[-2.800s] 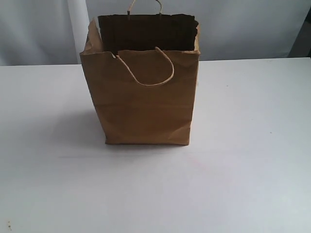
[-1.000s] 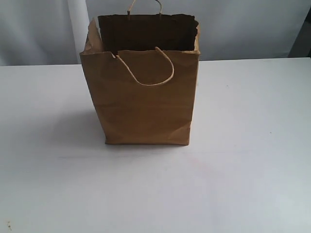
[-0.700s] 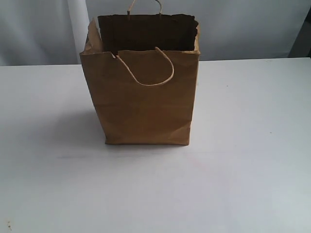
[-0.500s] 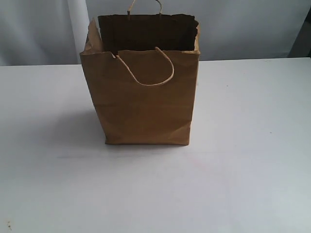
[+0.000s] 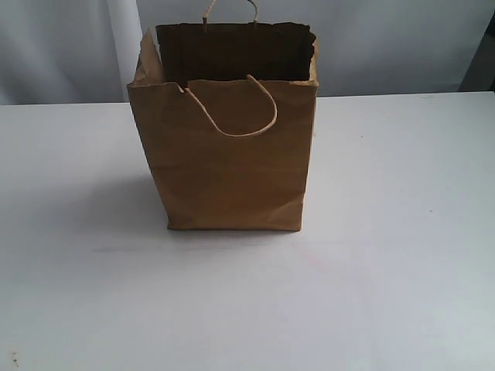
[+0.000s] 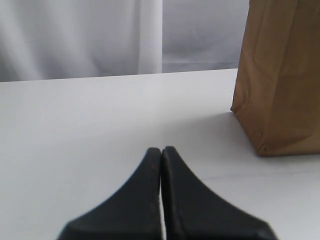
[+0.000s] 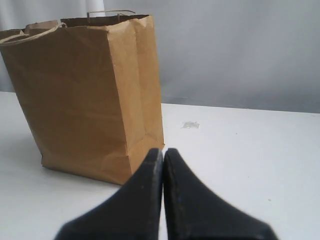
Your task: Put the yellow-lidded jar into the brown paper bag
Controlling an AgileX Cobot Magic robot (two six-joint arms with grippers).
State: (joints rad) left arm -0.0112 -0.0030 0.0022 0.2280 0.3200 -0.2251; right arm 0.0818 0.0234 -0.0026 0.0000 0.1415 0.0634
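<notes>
The brown paper bag (image 5: 232,154) stands upright at the middle back of the white table, its mouth open and dark inside, one loop handle hanging over the front. It also shows in the left wrist view, brown paper bag (image 6: 280,80), and in the right wrist view, brown paper bag (image 7: 90,95). The yellow-lidded jar is out of view in every frame. My left gripper (image 6: 161,150) is shut with nothing in it, apart from the bag. My right gripper (image 7: 163,151) is shut and empty too, with the bag's corner just beyond its tips. Neither gripper shows in the exterior view.
The white table (image 5: 387,270) spreads around the bag on all sides. A grey-white curtain (image 5: 69,46) hangs behind the table's far edge. A small scuff mark (image 7: 190,124) lies on the table near the bag.
</notes>
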